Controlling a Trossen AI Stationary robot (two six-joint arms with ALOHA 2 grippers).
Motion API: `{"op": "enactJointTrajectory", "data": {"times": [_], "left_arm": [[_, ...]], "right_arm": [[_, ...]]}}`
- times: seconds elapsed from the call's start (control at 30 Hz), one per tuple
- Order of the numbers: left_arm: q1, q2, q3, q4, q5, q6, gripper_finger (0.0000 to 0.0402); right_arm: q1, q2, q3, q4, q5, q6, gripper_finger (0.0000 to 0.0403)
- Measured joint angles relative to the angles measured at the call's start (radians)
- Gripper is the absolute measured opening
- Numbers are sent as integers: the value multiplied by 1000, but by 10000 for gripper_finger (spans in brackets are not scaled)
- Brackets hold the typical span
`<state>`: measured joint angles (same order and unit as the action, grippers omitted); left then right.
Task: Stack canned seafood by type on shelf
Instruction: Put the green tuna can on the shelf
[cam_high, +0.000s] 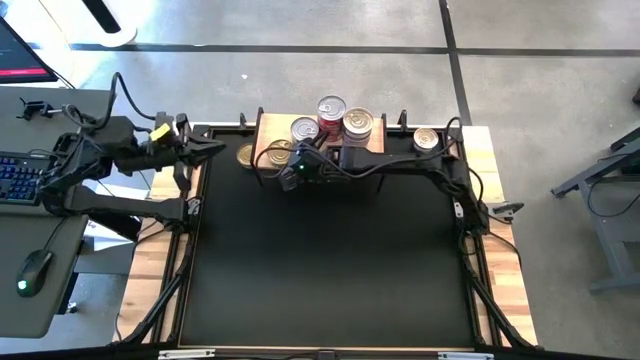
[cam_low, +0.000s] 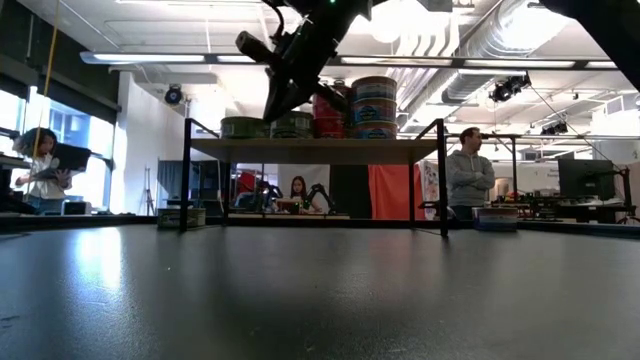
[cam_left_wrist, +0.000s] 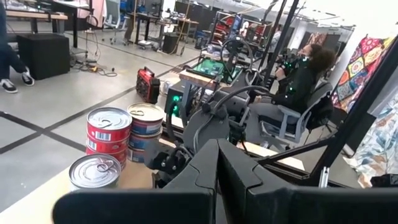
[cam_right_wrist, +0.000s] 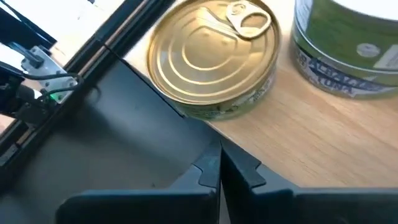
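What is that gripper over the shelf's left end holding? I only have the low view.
Observer: Nothing. Its wrist view shows the right gripper shut and empty, just short of a gold-lidded can on the shelf.
Operator: Where is the other arm?
Observer: From above, the left gripper waits off the shelf's left end, shut, pointing toward it.
Operator: What lid tops the red stack?
Observer: The top red can has a silver lid with a pull tab.
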<state>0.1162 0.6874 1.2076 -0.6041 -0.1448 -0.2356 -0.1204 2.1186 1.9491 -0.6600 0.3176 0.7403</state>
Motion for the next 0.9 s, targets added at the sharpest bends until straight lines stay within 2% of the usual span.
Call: {"op": "enactJointTrajectory", "data": {"times": [0.33,0.63,0.9], "left_arm": [[0,17,0,0,0,0,0],[0,17,0,0,0,1,0],[0,17,0,0,0,1,0]], "right_arm": [[-14,44,0,124,-4,18,0],[-54,48,0,165,16,2,0],[-63,70,0,250,-13,15,0]]}}
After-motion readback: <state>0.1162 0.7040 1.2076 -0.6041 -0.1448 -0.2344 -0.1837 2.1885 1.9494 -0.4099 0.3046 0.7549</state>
